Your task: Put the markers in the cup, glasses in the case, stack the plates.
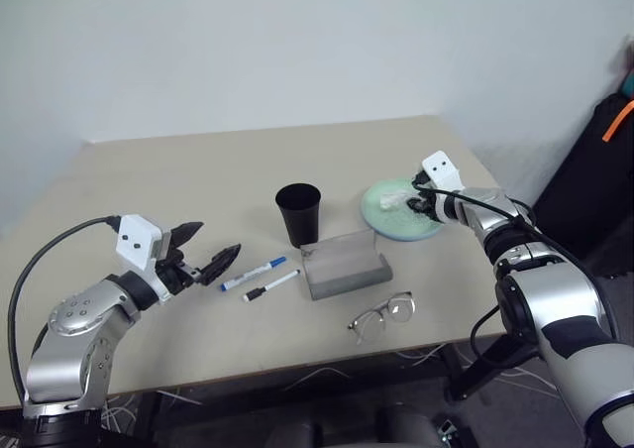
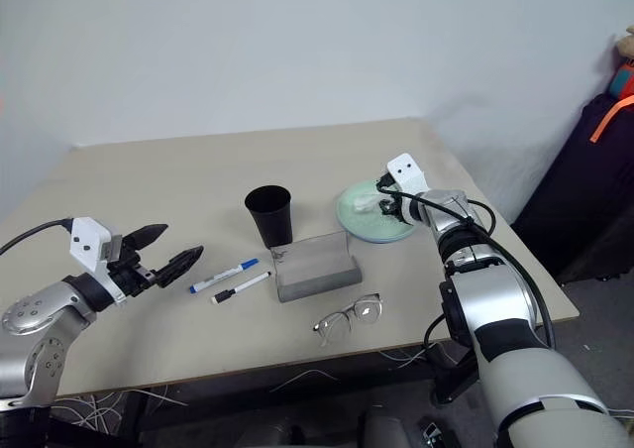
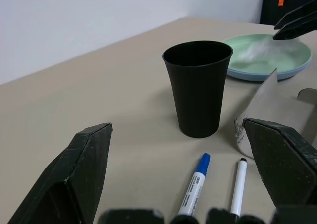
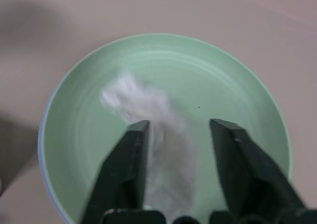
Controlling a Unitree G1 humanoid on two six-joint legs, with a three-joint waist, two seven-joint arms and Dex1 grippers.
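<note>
The mint green plate (image 4: 223, 75) lies on the light blue plate (image 4: 41, 135) at the table's right (image 1: 396, 220). A crumpled white tissue (image 4: 148, 110) lies in it, and my right gripper (image 4: 181, 127) hangs open just above, one finger on each side of the tissue. The black cup (image 1: 298, 213) stands mid-table. In front of it lie the grey case (image 1: 345, 265), the blue-capped marker (image 1: 255, 273) and the black-capped marker (image 1: 271, 285). The glasses (image 1: 382, 316) rest near the front edge. My left gripper (image 1: 218, 240) is open and empty, left of the markers.
A black bag with an orange strap (image 1: 599, 161) stands on the floor right of the table. Cables hang under the table's front edge (image 1: 297, 374). The back and left of the table top (image 1: 178, 180) are bare.
</note>
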